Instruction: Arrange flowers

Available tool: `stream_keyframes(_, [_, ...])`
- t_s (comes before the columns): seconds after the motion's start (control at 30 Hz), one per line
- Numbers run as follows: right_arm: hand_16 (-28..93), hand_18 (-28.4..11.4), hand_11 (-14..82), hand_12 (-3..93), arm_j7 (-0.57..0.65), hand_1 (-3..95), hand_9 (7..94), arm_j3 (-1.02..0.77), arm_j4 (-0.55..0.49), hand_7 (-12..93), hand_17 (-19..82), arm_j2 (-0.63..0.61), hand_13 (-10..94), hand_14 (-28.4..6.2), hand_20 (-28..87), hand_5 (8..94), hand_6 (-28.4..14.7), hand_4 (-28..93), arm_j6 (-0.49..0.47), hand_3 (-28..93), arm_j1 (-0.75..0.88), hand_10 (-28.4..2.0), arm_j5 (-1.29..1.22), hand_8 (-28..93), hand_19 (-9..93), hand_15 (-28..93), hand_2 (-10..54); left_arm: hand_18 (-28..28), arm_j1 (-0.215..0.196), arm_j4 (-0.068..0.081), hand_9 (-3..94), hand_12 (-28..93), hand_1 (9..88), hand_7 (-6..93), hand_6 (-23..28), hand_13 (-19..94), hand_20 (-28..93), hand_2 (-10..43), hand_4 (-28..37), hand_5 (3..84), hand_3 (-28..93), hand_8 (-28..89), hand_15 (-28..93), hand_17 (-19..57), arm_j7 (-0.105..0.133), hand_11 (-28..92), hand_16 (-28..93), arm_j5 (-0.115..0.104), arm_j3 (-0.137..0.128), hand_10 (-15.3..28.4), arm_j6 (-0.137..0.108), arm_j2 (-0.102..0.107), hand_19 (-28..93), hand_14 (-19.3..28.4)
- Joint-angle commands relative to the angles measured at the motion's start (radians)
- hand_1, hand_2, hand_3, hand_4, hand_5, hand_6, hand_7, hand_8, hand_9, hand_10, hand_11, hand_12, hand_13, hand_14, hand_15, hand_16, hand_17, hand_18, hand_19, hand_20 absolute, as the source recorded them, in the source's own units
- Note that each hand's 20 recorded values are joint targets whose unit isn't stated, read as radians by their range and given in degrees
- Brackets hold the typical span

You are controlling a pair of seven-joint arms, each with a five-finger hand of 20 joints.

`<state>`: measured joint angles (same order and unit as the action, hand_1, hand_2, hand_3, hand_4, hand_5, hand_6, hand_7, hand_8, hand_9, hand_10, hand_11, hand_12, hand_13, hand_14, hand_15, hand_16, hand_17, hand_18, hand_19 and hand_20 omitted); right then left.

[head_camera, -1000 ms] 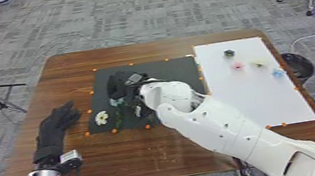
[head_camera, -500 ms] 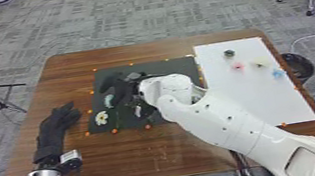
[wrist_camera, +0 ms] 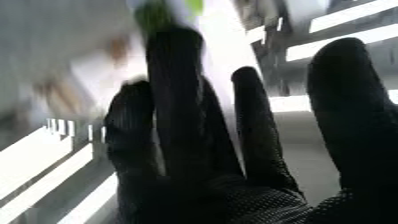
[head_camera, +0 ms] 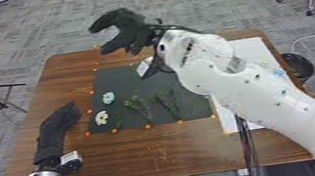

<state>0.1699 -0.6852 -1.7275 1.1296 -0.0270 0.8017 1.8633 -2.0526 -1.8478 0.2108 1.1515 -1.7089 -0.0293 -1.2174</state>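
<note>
My right robot hand (head_camera: 130, 32) is raised over the far edge of the brown wooden table (head_camera: 137, 154), its arm slanting up from the lower right of the head view. The right wrist view shows its black-gloved fingers (wrist_camera: 175, 75) straight and spread apart; a blurred green shape (wrist_camera: 155, 17) appears just past one fingertip, and I cannot tell whether they touch. My left robot hand (head_camera: 55, 129) is at the left side of the table, fingers extended, well apart from the flowers. On the dark mat (head_camera: 117, 82), toward its left edge, are a white flower (head_camera: 101, 117) and, just beyond it, a pale blue flower (head_camera: 109, 97). To their right lie several sprays of thin green stems, one near the middle (head_camera: 142, 108) and another beside it. Right of the mat is a white sheet (head_camera: 254, 47), partly covered by my right arm, with a small blue flower (head_camera: 278, 73) near its right edge. Small orange markers line the mat.
</note>
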Motion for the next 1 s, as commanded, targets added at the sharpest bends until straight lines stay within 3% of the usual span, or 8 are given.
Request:
stream_keyframes(0.03, [28, -22.2, 6.7, 15.5, -0.016, 34.1, 48.8, -0.175, -0.056, 13, 28, -0.343, 63, -13.0, 54, 48.7, -1.2, -16, 0.258, 67, 0.174, -12.7, 0.198, -7, 68, 50, -9.5, 14.5, -0.046, -0.016, 42.2, 12, 15.5, 9.4, 3.8, 35, 17, 9.2, -28.3, 44.0, 69, -6, 20, 1.6, -0.010, 18, 3, -0.001, -0.015, 13.2, -0.001, -0.022, 15, 18.1])
stream_keyframes(0.23, [28, -22.3, 11.5, 18.0, 0.006, 34.2, 54.7, -0.311, 0.003, 15, 30, -0.408, 65, -12.1, 55, 51.3, -1.3, -17, 0.249, 65, 0.365, -13.0, 0.350, -7, 69, 51, -9.5, 14.4, -0.042, -0.017, 42.2, 12, 15.4, 9.5, 3.7, 35, 17, 9.0, -28.3, 43.8, 69, -6, 20, 1.7, -0.005, 17, 3, -0.001, -0.007, 13.2, 0.000, -0.024, 14, 18.0])
stream_keyframes(0.3, [29, -22.3, 12.9, 18.5, 0.014, 35.1, 56.9, -0.331, 0.035, 16, 30, -0.406, 67, -11.7, 56, 52.9, -1.1, -17, 0.233, 64, 0.397, -13.1, 0.352, -7, 70, 52, -9.5, 14.4, -0.053, -0.022, 42.2, 12, 15.4, 9.5, 3.7, 35, 17, 9.0, -28.3, 43.9, 69, -6, 19, 1.7, -0.006, 17, 3, 0.001, -0.014, 13.2, -0.001, -0.028, 14, 18.0])
stream_keyframes(0.47, [30, -22.7, 15.8, 19.3, 0.037, 37.3, 60.0, -0.367, 0.098, 18, 32, -0.409, 69, -11.1, 57, 56.3, -0.2, -17, 0.200, 64, 0.444, -13.4, 0.425, -7, 72, 54, -9.5, 14.4, -0.047, -0.020, 42.1, 12, 15.5, 9.5, 3.6, 35, 17, 9.0, -28.3, 43.8, 69, -6, 19, 1.7, -0.008, 17, 3, 0.001, -0.010, 13.1, 0.002, -0.027, 14, 18.0])
stream_keyframes(0.8, [31, -22.6, 15.5, 19.1, 0.130, 37.4, 59.3, -0.699, -0.003, 18, 32, -0.437, 69, -11.0, 57, 56.4, -0.3, -17, 0.207, 64, 0.801, -13.5, 0.421, -8, 72, 54, -9.5, 14.4, -0.060, -0.025, 42.2, 13, 15.5, 9.6, 3.5, 35, 17, 9.0, -28.3, 43.8, 70, -6, 19, 1.8, -0.009, 17, 4, 0.000, -0.019, 13.1, -0.002, -0.026, 14, 17.9])
stream_keyframes(1.0, [31, -22.7, 15.2, 19.1, 0.146, 37.3, 58.7, -0.754, 0.000, 18, 32, -0.417, 69, -11.1, 58, 56.1, -0.4, -17, 0.181, 64, 0.875, -13.5, 0.403, -8, 72, 55, -9.5, 14.4, -0.064, -0.028, 42.2, 13, 15.6, 9.6, 3.5, 35, 17, 8.9, -28.3, 43.9, 70, -6, 19, 1.8, -0.004, 17, 4, 0.001, -0.019, 13.1, -0.001, -0.030, 14, 18.0])
